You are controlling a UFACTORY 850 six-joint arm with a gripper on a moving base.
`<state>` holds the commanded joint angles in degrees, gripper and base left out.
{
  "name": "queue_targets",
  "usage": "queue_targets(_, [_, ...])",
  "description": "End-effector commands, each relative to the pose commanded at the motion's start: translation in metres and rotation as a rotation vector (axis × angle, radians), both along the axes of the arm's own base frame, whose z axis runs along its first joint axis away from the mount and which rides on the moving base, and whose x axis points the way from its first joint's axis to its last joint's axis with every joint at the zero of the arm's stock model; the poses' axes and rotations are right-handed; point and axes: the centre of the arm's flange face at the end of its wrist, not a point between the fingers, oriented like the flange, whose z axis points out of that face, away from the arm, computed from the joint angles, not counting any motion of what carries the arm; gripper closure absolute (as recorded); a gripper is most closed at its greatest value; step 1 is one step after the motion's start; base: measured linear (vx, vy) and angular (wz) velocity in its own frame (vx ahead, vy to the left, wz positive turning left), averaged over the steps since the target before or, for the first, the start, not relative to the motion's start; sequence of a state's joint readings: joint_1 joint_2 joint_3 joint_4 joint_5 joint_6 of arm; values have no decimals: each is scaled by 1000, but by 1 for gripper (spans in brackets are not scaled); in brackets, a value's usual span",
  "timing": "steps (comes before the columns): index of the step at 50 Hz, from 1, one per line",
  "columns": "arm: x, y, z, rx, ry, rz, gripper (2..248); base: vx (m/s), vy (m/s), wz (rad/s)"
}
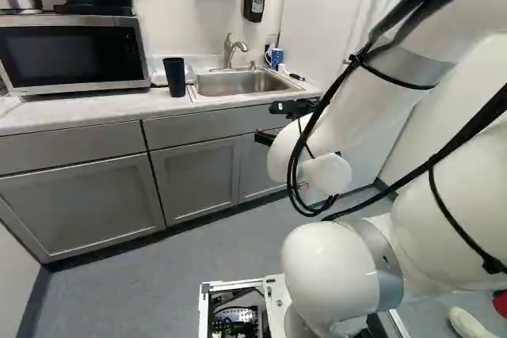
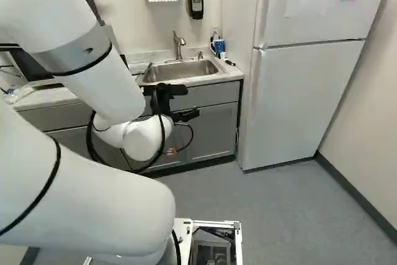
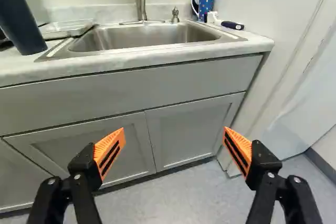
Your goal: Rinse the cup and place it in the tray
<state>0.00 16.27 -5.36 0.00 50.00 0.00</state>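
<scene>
One white arm [image 1: 348, 112], bent, extended toward twelve o'clock. One black gripper [image 2: 192, 102], aimed likewise; two fingers [image 3: 84, 162], orange-padded, standing wide apart.

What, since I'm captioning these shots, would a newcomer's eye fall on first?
Probably the big white arm, looming at the right of the left base view and the left of the right one. Next, the open claw with bright orange pads, the gray cabinets ahead of it. Then the dark cup, upright on the counter beside the sink.
</scene>
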Motion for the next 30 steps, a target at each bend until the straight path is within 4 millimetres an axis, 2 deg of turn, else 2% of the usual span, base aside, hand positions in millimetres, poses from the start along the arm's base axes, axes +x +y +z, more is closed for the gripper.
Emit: queue_targets(30, [23, 0, 29, 0, -76, 0, 3, 0, 0, 0])
